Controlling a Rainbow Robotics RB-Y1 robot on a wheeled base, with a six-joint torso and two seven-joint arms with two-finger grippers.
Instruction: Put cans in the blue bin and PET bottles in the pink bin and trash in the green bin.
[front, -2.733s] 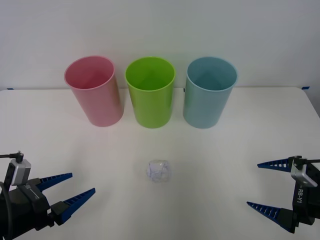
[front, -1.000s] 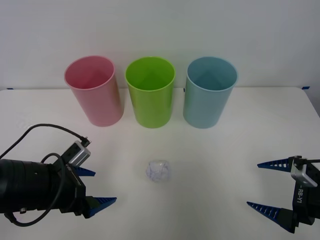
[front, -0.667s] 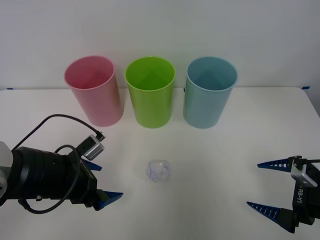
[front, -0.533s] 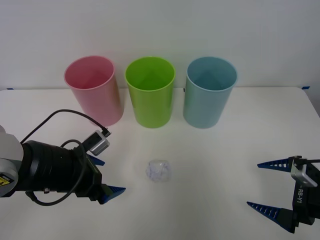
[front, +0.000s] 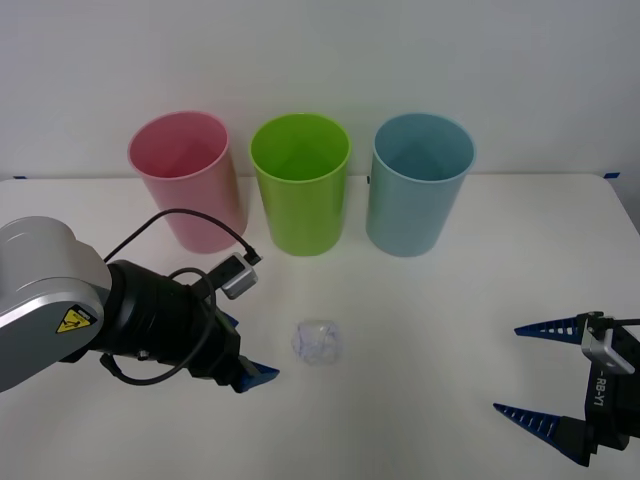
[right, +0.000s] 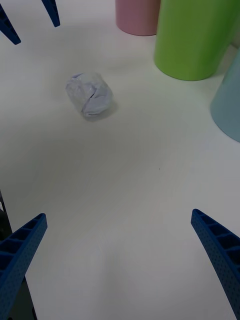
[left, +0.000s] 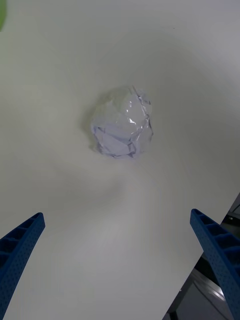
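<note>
Trash (front: 317, 342), whitish crinkled translucent wad, faceted creases

"RB-Y1" on right end effector (front: 548, 376); warning triangle sticker on left arm (front: 45, 300).

Front camera looks down from above; both wrist cameras, nearer, share the trash (front: 317, 342).

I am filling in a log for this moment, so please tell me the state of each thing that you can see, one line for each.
trash: lying on the table, free, not gripped.
pink bin: upright, nothing seen inside.
green bin: upright, nothing seen inside.
blue bin: upright, nothing seen inside.
left gripper: open, just left of the trash, aimed at it.
right gripper: open, low at the right, far from the trash.
</note>
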